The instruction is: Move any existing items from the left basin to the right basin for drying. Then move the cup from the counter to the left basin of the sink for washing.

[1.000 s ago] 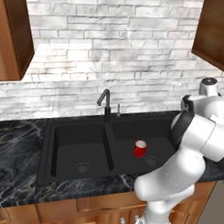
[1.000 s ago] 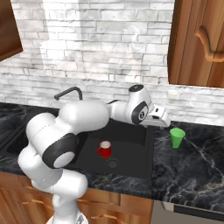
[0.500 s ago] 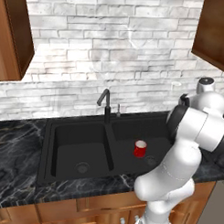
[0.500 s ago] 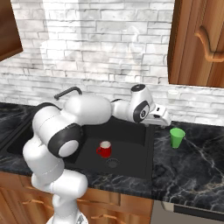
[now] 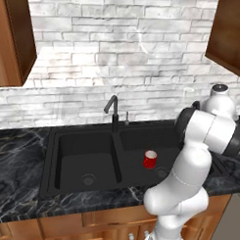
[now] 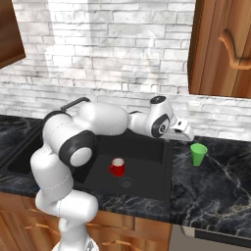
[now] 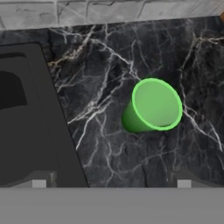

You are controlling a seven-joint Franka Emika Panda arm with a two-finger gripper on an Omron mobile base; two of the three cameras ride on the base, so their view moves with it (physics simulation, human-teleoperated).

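The green cup [image 6: 198, 154] stands upright on the black marble counter [image 6: 215, 188], right of the sink. My gripper [image 6: 184, 133] hovers just left of it and a little above, open and holding nothing. Looking down along the hand, the green cup [image 7: 153, 107] sits right of centre, ahead of the gripper [image 7: 111, 183], well apart from its fingertips [image 7: 183, 183]. The red cup [image 5: 150, 159] with a white inside stands upright in the right basin [image 5: 136, 142], near its drain. The left basin [image 5: 76, 157] holds only its grey drain.
The black curved faucet [image 5: 112, 109] rises behind the ridge between the basins. A brick wall runs along the back of the counter. Wooden cabinets [image 6: 220, 49] hang above the counter on the right. The sink's edge [image 7: 57, 131] lies left of the green cup.
My arm has folded its elbow back and the hand has edged slightly toward the green cup. Both cups stay where they were and the gripper stays open.
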